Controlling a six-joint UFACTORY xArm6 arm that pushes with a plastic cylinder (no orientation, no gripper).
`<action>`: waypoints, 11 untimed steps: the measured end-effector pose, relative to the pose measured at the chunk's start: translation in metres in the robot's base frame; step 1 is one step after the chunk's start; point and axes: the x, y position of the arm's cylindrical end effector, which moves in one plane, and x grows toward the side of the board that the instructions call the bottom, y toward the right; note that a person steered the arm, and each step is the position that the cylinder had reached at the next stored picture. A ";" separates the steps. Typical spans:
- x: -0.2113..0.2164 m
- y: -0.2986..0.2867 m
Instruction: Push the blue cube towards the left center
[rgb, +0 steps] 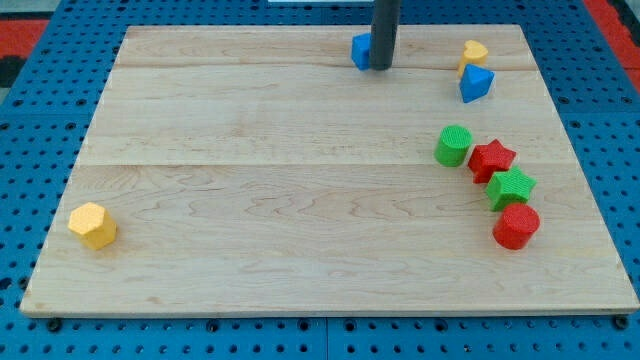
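The blue cube (361, 51) sits near the view's top edge of the wooden board (300, 200), a little right of centre. My tip (381, 68) stands right against the cube's right side and partly hides it. The dark rod rises from there out of the view's top.
A yellow heart-shaped block (474, 52) and a blue triangular block (476, 84) lie at the top right. A green cylinder (453, 145), red star (492, 159), green star (511, 187) and red cylinder (516, 226) form a row at the right. A yellow hexagonal block (92, 225) lies at the bottom left.
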 end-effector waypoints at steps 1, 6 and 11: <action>-0.052 0.029; -0.012 -0.143; 0.162 -0.165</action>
